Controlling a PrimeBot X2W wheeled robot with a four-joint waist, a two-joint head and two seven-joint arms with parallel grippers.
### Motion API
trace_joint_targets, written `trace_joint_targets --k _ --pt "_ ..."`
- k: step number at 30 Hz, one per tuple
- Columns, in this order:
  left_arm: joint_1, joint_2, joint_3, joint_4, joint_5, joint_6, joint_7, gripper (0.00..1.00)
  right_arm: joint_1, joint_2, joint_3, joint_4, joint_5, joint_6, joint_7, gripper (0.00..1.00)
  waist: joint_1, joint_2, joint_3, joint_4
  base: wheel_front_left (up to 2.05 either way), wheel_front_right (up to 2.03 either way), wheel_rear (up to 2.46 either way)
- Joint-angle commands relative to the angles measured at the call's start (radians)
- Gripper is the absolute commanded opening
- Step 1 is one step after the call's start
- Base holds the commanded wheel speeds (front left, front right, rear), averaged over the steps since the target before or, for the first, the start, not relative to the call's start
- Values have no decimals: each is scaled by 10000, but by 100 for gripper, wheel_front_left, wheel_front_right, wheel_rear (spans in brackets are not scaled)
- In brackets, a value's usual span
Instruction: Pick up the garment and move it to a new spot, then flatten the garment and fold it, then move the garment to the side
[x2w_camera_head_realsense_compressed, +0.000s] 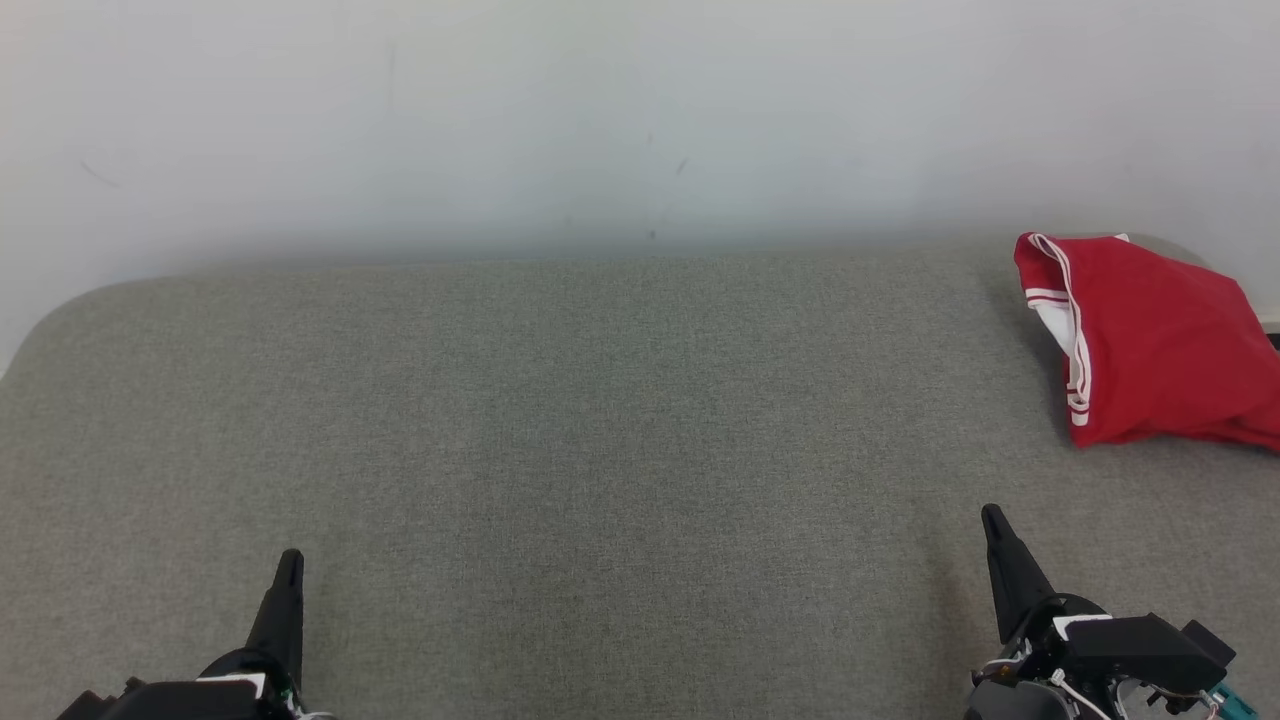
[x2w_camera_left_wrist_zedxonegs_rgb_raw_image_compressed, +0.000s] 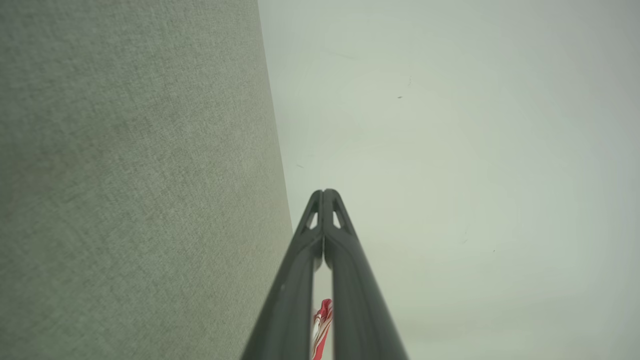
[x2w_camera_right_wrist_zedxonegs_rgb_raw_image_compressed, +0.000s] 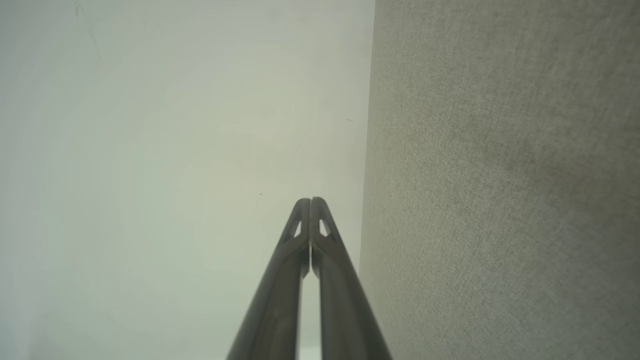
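Grey woven tabletop is carrying a folded red garment far right; I'm seeing left gripper, right gripper closed, empty

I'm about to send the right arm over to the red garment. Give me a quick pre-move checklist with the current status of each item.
1. Target found: the red garment lies folded at the far right of the table. Ok.
2. Whole garment in the head view: its right edge runs off the picture. Not ok.
3. Right gripper ready to grasp: its fingers are shut and it must open first. Not ok.
4. Left gripper free: it is shut on nothing, low at the near left. Ok.
5. Path from right gripper to garment: bare table surface lies between them. Ok.
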Motion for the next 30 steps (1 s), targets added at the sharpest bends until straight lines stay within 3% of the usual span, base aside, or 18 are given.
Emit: trace_joint_targets --k 1,30 --pt "-100 -17 25 13 -54 -28 5 0 -49 45 -4 2 13 -21 36 0 1 0 0 0 0 0 0" --pt "-97 -17 25 11 -55 -29 2 0 -48 44 0 0 16 -21 31 0 1 0 0 0 0 0 0"
